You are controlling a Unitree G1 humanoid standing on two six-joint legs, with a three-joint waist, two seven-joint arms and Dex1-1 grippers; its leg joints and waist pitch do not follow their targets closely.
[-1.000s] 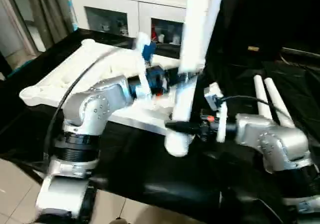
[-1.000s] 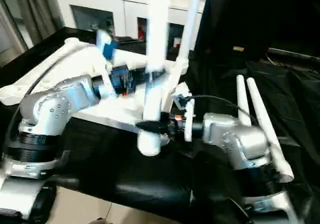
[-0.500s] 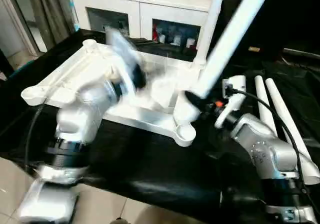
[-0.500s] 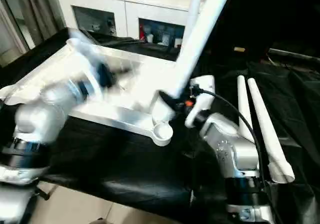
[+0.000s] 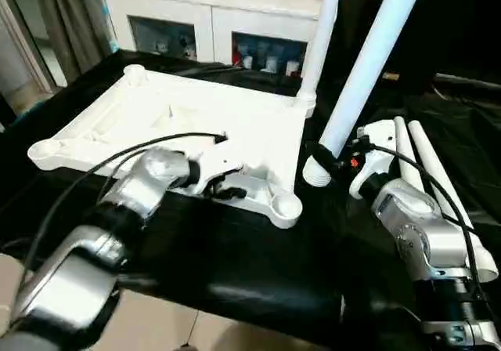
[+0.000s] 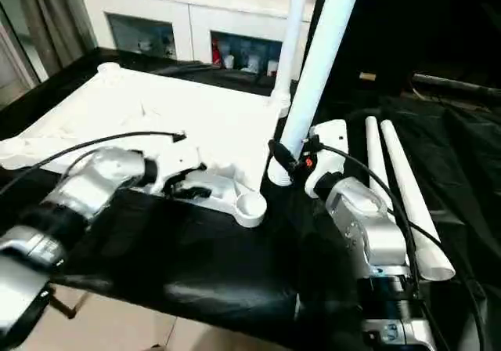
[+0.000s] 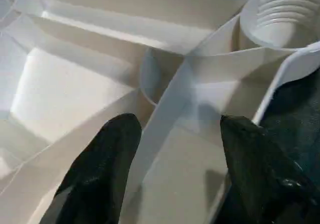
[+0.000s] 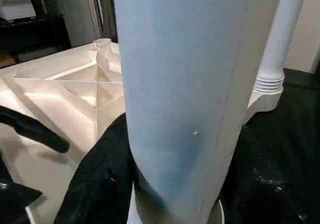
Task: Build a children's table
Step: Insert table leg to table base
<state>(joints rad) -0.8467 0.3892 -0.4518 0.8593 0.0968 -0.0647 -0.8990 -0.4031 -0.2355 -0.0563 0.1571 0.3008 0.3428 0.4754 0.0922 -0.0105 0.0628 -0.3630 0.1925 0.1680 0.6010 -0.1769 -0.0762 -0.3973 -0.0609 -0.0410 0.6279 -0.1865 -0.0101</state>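
While one leg (image 5: 319,34) is already fitted upright in the tabletop (image 5: 156,124), a second leg (image 5: 368,65) is gripped by the right gripper (image 5: 325,157); the left gripper (image 7: 175,164) is spread, empty, over a tabletop rib; two legs (image 5: 427,171) are left lying.

The white tabletop (image 5: 196,124) lies upside down, ribbed underside up, with a threaded socket (image 7: 285,14) open at its near right corner. One leg (image 5: 317,37) stands upright in the tabletop's far right corner. Another leg (image 5: 368,69) tilts just right of the tabletop. Two spare legs (image 6: 395,186) lie side by side further right.
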